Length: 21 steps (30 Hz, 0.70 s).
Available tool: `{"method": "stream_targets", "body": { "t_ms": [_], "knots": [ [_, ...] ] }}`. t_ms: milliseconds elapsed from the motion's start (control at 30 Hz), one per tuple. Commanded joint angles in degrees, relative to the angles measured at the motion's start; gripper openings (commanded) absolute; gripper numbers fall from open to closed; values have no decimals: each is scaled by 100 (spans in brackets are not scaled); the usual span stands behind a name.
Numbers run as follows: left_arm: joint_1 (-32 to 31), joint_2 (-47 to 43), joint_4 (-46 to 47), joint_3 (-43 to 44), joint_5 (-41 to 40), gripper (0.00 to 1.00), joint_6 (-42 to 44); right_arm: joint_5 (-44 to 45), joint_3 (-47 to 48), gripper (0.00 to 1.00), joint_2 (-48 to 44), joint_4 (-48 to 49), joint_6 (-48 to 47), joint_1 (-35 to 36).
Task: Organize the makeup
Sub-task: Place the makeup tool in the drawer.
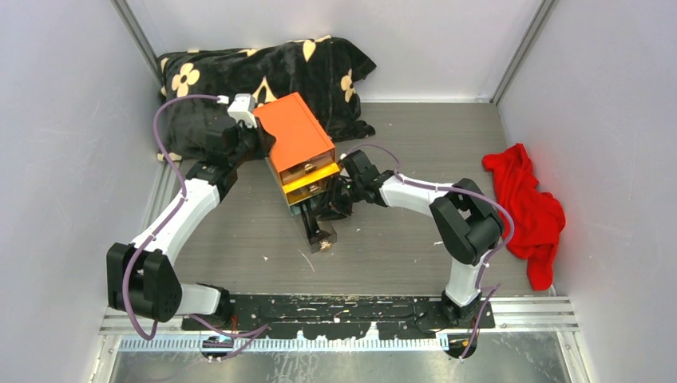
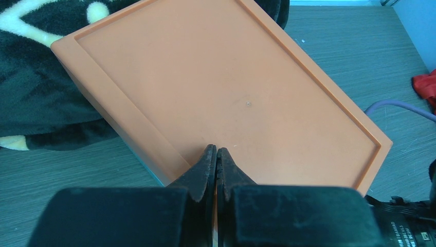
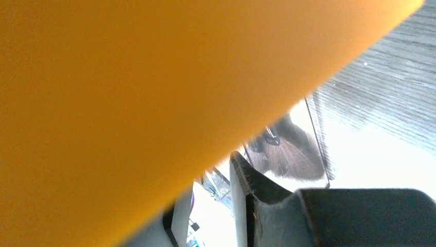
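1. Down at the front of the box (image 1: 295, 132), the only makeup (image 1: 316, 225) in sight lies in the lowest drawer (image 1: 323, 243). From above it reads as dark, slim shapes and I can't tell which items they are.
2. That drawer juts out furthest. One yellow-fronted drawer (image 1: 307, 177) above it stands partly out.
3. The right gripper (image 1: 329, 203) sits tucked in at the drawer fronts, under the yellow one. Only one finger shows, so I cannot tell whether it holds anything, though it is partly open.
4. The left gripper (image 2: 216, 152) has its fingers pressed together with nothing between them. The tips rest on the orange lid near its edge, which I judge to be bracing.
5. The step in hand is probably settling an item in the open drawer.
   - The left arm should press straight down so the box does not skate.
   - The right arm should work low, along the drawer's own line and clear of the overhang.
   - Bristles should be inside the clear wall before any push.
6. What each view shows:
   - The top view gives the layout but hides the fingertips.
   - The left wrist view shows only the contact with the lid.
   - The right wrist view alone shows a fluffy brush head (image 3: 288, 154), though yellow blur fills most of it.
7. Further out, a flowered cushion (image 1: 263, 72) lies against the box's back. A red cloth (image 1: 527, 203) lies well apart on the surface (image 1: 399, 239).
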Motion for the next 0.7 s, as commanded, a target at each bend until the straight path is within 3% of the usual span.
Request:
{"method": "stream_targets", "body": {
  "t_ms": [0, 367, 567, 667],
  "knots": [
    [63, 115, -836, -125, -206, 0, 163, -36, -86, 37, -544, 373, -399, 64],
    [62, 155, -839, -100, -230, 0, 155, 318, -568, 36, -1936, 214, -1031, 224],
    [66, 109, -778, -166, -248, 0, 163, 1929, -761, 33, -2734, -1004, -2310, 688],
    [63, 103, -789, -161, -307, 0, 215, 3476, -1156, 22, -3114, -1366, -2886, 1169]
  ]
}}
